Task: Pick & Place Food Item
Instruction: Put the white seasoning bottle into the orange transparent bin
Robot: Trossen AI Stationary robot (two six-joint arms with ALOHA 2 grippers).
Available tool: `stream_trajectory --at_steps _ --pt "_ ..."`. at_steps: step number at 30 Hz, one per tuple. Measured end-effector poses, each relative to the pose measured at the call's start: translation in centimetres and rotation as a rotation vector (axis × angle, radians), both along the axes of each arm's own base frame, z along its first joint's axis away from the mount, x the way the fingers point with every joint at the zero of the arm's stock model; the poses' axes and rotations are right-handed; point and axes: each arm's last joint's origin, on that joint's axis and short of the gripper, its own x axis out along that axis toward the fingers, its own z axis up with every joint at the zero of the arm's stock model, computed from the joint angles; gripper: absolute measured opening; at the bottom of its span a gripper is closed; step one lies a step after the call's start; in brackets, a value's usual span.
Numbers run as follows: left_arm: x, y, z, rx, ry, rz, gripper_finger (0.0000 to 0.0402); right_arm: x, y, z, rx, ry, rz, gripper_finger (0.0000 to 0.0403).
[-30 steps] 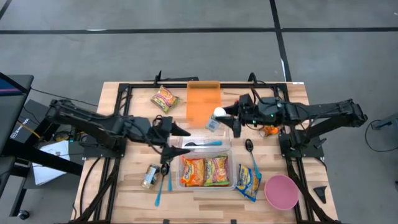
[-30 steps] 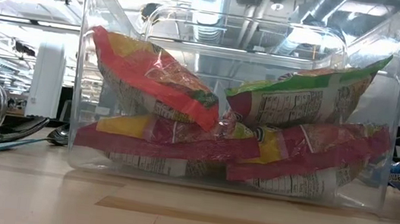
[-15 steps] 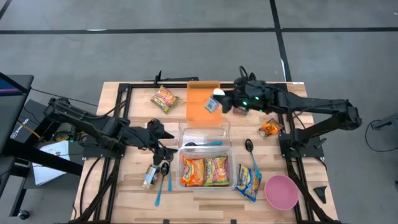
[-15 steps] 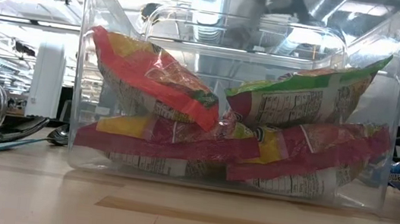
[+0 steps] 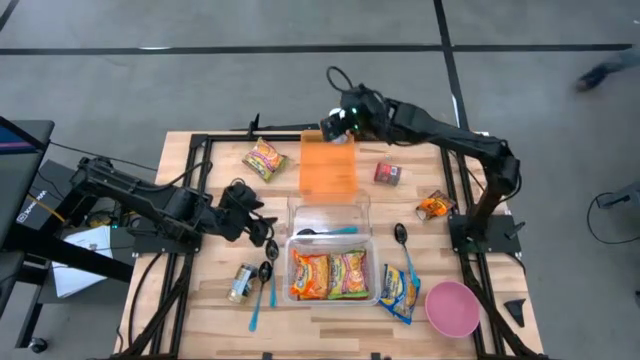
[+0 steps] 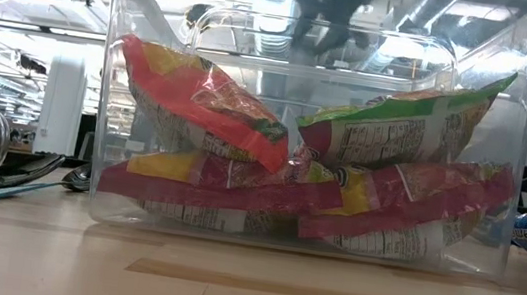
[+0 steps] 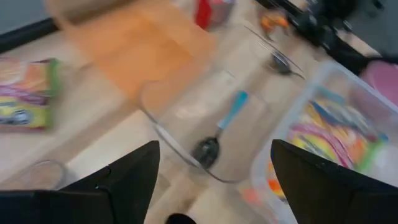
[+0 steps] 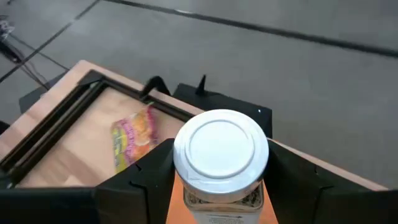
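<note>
- One wooden table (image 5: 190, 315) carries everything, with two dark arms reaching in from its left and right sides.
- Right arm stretches to the table's far edge; the right end effector (image 5: 338, 122) is closed on a white-lidded jar (image 8: 221, 158), held in the air over the far end of the orange sheet (image 5: 328, 165).
- Left arm is held raised over the table's left side; the left end effector (image 5: 255, 215) sits just left of the clear containers, its fingers (image 7: 127, 177) spread wide with nothing between them.
- Orange sheet lies flat at the far middle of the table, touching the empty clear tub (image 5: 330, 217).
- Clear bin (image 5: 332, 272), nearer the front edge, holds red, yellow and green snack packets (image 6: 209, 101) stacked on each other.
- Pink bowl (image 5: 452, 308) stands at the front right corner.
- One snack bag (image 5: 265, 159) lies left of the orange sheet; a blue-and-yellow bag (image 5: 399, 292) lies just right of the bin.
- Small red can (image 5: 387, 174) lies on its side right of the orange sheet, an orange packet (image 5: 434, 207) farther right.
- Dark jar (image 5: 241, 283) lies on its side left of the bin.
- Blue-handled spoon (image 5: 328, 232) rests inside the empty tub.
</note>
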Motion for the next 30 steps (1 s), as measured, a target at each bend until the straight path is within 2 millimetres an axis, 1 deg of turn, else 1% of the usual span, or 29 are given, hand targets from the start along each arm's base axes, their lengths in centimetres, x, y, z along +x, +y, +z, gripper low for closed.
stream_trajectory --at_steps 2,4,7,11,16,22,28,30 --pt "-0.2 0.2 -0.1 0.011 -0.007 0.052 0.0298 -0.2 -1.4 -0.7 0.016 -0.018 -0.012 0.02" --pt "-0.2 0.3 0.0 0.027 -0.023 0.095 0.0298 -0.4 -2.3 -1.4 0.006 -0.022 -0.015 0.02" --pt "-0.3 0.5 0.0 0.059 -0.047 0.144 0.0298 -0.3 -2.9 -2.9 -0.003 -0.034 -0.036 0.02" --pt "-0.3 0.6 0.1 0.086 -0.059 0.171 0.0298 0.1 -2.9 -5.5 0.008 -0.076 -0.067 0.02" --pt "-0.3 0.6 0.1 0.079 -0.069 0.186 0.0298 0.1 -2.2 -8.7 -0.035 -0.07 -0.189 0.02" --pt "-0.3 0.6 0.1 0.048 -0.095 0.216 0.0298 -0.3 -2.5 -10.4 -0.037 -0.131 -0.266 0.02" --pt "-0.3 0.6 0.1 0.011 -0.122 0.249 0.0298 -0.5 -3.5 -13.5 -0.016 -0.083 -0.323 0.02" --pt "-0.3 0.6 0.1 0.006 -0.126 0.254 0.0298 0.1 -3.4 -14.2 -0.02 -0.099 -0.314 0.02"
